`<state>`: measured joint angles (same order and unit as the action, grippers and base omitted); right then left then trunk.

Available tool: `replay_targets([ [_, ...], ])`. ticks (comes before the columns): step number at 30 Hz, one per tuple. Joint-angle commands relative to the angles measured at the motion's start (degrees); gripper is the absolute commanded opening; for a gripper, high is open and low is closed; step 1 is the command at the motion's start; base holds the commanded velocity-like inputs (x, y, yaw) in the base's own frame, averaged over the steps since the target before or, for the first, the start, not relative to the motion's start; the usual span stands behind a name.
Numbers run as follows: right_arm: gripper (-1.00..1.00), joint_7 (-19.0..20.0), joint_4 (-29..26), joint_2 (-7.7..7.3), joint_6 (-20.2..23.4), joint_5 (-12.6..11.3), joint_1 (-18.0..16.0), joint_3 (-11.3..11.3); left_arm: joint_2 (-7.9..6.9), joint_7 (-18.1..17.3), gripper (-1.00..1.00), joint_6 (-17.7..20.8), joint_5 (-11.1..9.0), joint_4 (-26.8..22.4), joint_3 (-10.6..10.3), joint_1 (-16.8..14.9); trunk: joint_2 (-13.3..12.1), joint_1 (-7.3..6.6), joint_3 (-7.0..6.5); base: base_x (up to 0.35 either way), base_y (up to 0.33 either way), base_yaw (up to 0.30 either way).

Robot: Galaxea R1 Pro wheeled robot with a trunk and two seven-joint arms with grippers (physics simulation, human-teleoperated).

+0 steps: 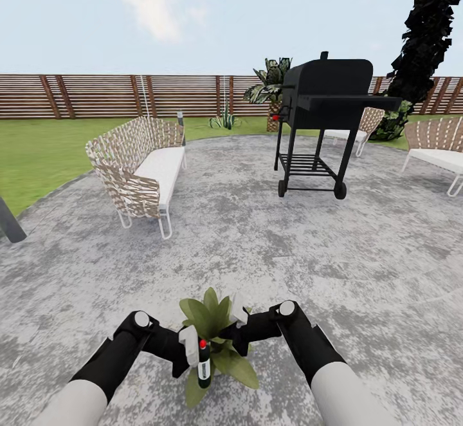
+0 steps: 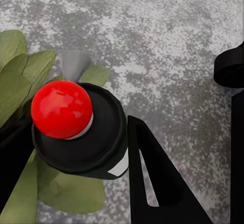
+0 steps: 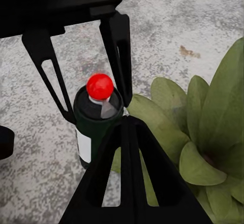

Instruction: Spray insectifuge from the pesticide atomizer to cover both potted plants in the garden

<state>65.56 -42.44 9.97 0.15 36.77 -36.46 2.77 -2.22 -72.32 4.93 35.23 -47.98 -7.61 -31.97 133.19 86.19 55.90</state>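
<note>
I have the atomizer [image 1: 204, 363] upright in the left gripper [image 1: 193, 349], just in front of the plant [image 1: 215, 342] and touching its near leaves. In the left wrist view the dark fingers [image 2: 157, 183] sit against the bottle's [image 2: 84, 137] shoulder on both sides, so the jaws are narrow and closed on it. The right gripper [image 1: 239, 329] hangs over the plant, beside the bottle; its jaws are closed.

I judge the bottle light, rigid and smooth, so it could twist or slip in a two-finger pinch. The best hold is on the round body below the red dot [image 3: 99, 86], clear of the top. The leaves look soft; they will bend if I brush them.
</note>
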Motion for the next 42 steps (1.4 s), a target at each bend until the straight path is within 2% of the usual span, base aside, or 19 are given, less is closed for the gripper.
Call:
replay_targets([
  [1, -1.00, 0.2, -0.1, 0.03, 0.0, 0.3, 0.0, 0.0, 0.04, -0.1, -1.00, 0.5, 0.0, -0.1, -0.1, 0.0, 0.0, -0.01, 0.06, 0.000, 0.000, 0.000],
  [9, -1.00, 0.2, 0.0, 0.03, 0.0, 0.3, 0.0, 0.0, 1.67, -0.6, -1.00, 0.5, 0.0, -0.1, -0.2, 0.1, 0.0, -0.01, 0.06, 0.000, 0.000, 0.000],
  [27, -1.00, 0.2, 0.3, 0.03, 0.0, 0.3, 0.0, -0.1, 3.36, -0.8, -1.00, 0.5, -0.1, -0.2, -0.2, -0.6, 0.0, -0.01, 0.06, 0.000, 0.000, 0.000],
  [35, -1.00, 0.2, 0.4, 0.03, -0.1, 0.3, 0.0, -0.1, 3.67, -0.8, -1.00, 0.5, 0.0, -0.3, -0.2, -0.6, 0.0, -0.01, 0.06, 0.000, 0.000, 0.000],
  [42, -1.00, 0.2, 0.3, 0.03, -0.1, 0.4, 0.0, -0.1, 3.32, -0.7, -1.00, 0.5, 0.1, -0.1, -0.1, -0.5, 0.0, -0.01, 0.06, 0.000, 0.000, 0.000],
])
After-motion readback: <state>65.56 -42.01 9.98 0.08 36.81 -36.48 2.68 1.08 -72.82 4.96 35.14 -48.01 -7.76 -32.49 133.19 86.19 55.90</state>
